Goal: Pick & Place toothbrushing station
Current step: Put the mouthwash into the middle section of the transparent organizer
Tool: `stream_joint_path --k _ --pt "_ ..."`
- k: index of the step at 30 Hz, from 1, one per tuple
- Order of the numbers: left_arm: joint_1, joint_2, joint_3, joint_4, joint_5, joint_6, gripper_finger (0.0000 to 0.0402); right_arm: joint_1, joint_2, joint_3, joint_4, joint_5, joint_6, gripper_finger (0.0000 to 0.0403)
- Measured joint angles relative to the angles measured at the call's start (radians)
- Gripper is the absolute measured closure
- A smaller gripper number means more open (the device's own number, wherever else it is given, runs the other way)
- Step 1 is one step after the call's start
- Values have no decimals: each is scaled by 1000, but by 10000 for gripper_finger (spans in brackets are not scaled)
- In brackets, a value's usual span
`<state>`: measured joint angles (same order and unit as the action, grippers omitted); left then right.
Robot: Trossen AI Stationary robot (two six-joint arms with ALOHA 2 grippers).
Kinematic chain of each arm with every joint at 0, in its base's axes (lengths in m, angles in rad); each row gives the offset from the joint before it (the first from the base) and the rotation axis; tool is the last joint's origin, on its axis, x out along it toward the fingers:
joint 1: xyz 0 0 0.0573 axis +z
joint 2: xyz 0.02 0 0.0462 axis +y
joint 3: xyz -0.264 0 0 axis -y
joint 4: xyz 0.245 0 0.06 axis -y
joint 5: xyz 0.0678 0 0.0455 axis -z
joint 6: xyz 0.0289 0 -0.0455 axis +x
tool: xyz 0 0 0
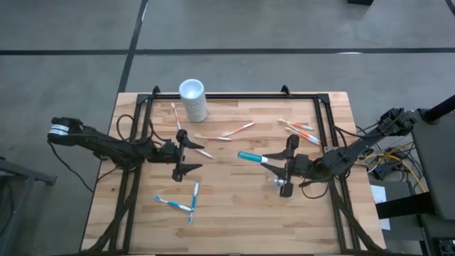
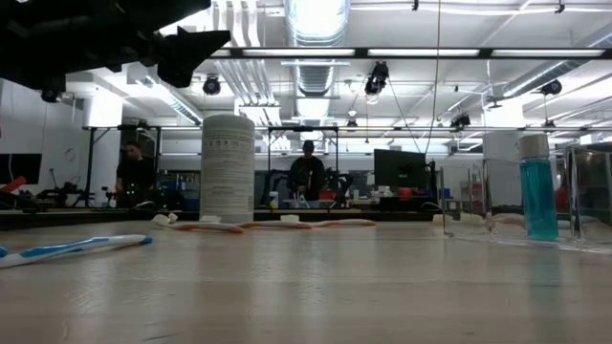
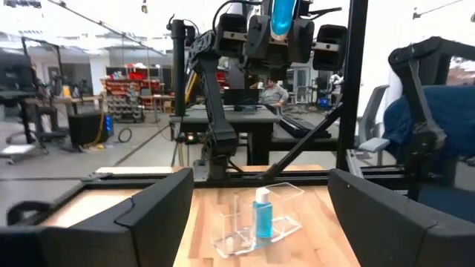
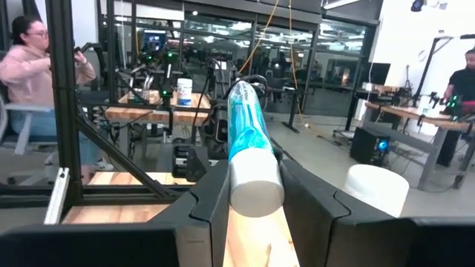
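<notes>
A wooden worktop (image 1: 234, 206) with a black frame is set on a grey floor, with a busy workshop seen behind it. The right pincer (image 1: 286, 165) is held over the right half of the worktop, and its two fingers are closed on a blue-and-white tube (image 1: 251, 157); the tube is gripped near its white end and is pointed toward the middle of the worktop. Directly below this pincer, a clear plastic holder (image 3: 256, 220) is seen standing on the wood, with a small blue bottle (image 3: 263, 214) upright inside it. The left pincer (image 1: 190, 152) is held over the left half, its fingers spread wide with nothing between them. Two blue-and-white toothbrushes (image 1: 183, 201) are laid near the front edge, just beyond the left pincer. Orange-and-white toothbrushes (image 1: 229, 133) are scattered toward the back of the worktop, and more of them (image 1: 301, 132) are laid at the right. A white cup (image 1: 193, 99) is stood at the back edge.
</notes>
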<state>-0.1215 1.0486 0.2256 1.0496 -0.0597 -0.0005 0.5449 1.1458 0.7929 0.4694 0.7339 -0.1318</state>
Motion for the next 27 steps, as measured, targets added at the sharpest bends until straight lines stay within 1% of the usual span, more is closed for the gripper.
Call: stream_joint_path --k 9,11,13,15,19,22,23,27 --pt "0 0 -1 -5 1 1 83 2 -14 1 -2 0 41 303" --pt "0 0 -1 -5 1 1 83 2 -18 16 -40 0 80 303" --pt "0 0 -1 -5 1 1 83 5 -19 52 -147 0 131 303" --pt "0 0 -1 -6 1 1 83 5 -19 103 -292 -1 195 303" --pt "0 0 -2 -15 2 1 83 5 -11 235 -593 -1 349 303" --pt "0 0 -2 -21 2 1 83 5 -4 325 -770 -13 427 303" --pt "0 0 -2 -21 2 0 83 4 -4 351 -826 -33 451 303" --pt "0 0 -2 -21 2 1 83 0 -4 449 -1000 -193 565 303"
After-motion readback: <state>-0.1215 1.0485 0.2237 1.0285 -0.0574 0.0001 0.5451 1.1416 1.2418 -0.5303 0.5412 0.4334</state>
